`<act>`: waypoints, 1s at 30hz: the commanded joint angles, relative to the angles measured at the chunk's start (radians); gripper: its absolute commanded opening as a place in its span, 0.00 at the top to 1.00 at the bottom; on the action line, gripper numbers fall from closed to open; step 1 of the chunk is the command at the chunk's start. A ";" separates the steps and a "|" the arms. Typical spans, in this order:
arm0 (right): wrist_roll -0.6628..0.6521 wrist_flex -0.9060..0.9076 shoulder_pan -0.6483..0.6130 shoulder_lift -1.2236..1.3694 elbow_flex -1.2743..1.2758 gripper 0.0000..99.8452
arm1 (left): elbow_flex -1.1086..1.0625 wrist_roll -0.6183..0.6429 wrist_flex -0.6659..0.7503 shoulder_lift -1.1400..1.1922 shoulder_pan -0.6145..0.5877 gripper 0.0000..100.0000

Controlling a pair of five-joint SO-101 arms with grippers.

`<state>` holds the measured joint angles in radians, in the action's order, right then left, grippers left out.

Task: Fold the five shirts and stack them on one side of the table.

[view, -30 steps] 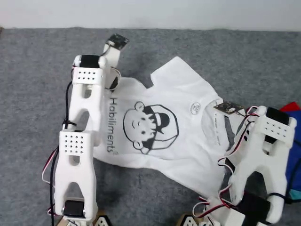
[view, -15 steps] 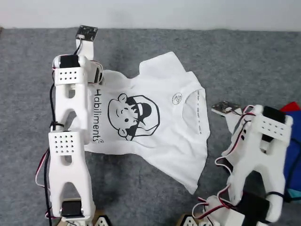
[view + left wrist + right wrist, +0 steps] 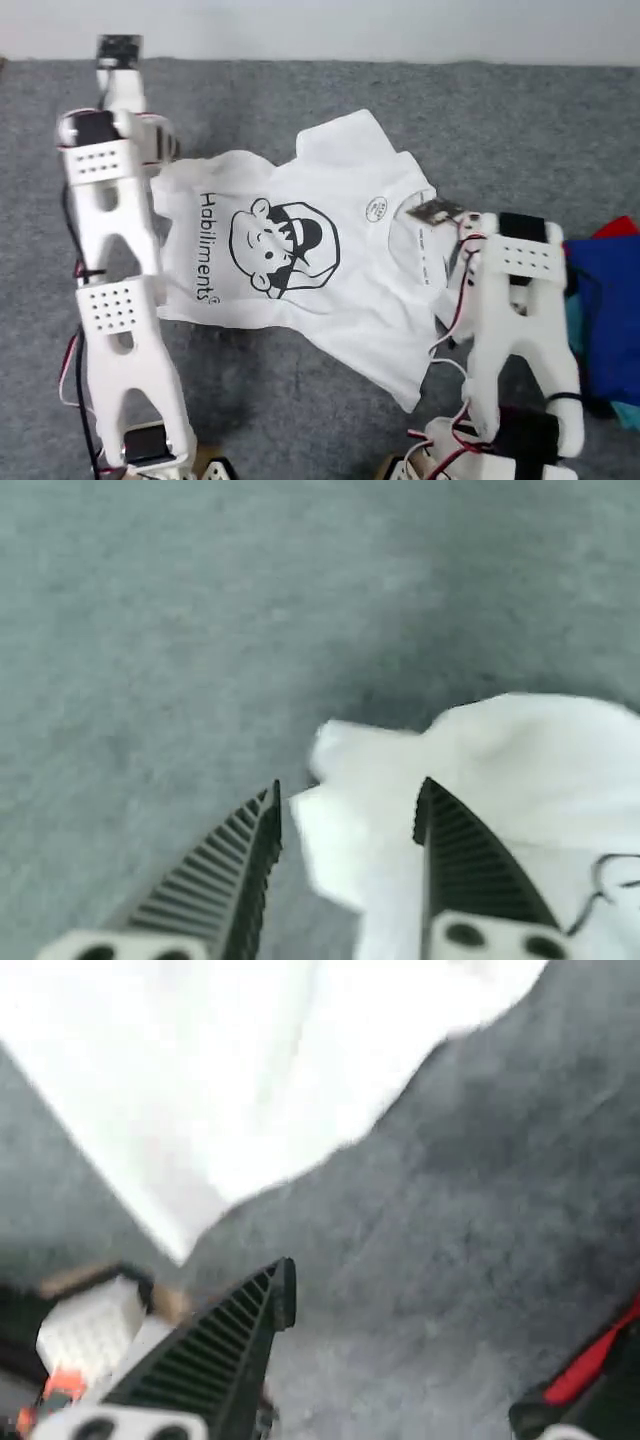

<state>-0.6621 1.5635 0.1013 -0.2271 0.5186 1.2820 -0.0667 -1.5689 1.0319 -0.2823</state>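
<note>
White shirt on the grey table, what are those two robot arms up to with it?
They are folding shirts. The white shirt lies spread out, print up, not yet folded. The left arm's fingers are open around its hem corner; the right arm sits by the collar, its fingers open. Coloured shirts lie on the robot's right.

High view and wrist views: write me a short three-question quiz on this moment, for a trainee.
1. True or false: the white cloth T-shirt with a black cartoon print is already folded.
2. What is seen between the open fingers of the left hand? A) a corner of the white T-shirt; B) a blue garment; C) a second gripper.
3. Fill in: the heap of blue, red and teal garments lies on the robot's ___ side.

Key: 1 false, it lies spread out; 2 A; 3 right.
</note>
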 commanded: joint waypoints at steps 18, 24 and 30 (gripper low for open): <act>0.144 -0.094 -0.151 0.585 -0.361 0.89 | -0.691 -0.241 -0.190 -0.482 -0.140 0.79; 0.144 -0.068 -0.064 0.624 -0.385 0.99 | -1.095 -0.423 -0.190 -0.700 -0.071 0.80; 0.075 -0.061 0.124 0.625 -0.381 0.99 | -1.247 -0.488 -0.190 -0.815 -0.040 0.85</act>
<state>-0.5424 1.4791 0.1335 0.4035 0.1565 0.0760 -0.5332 -1.7269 0.3061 -0.3376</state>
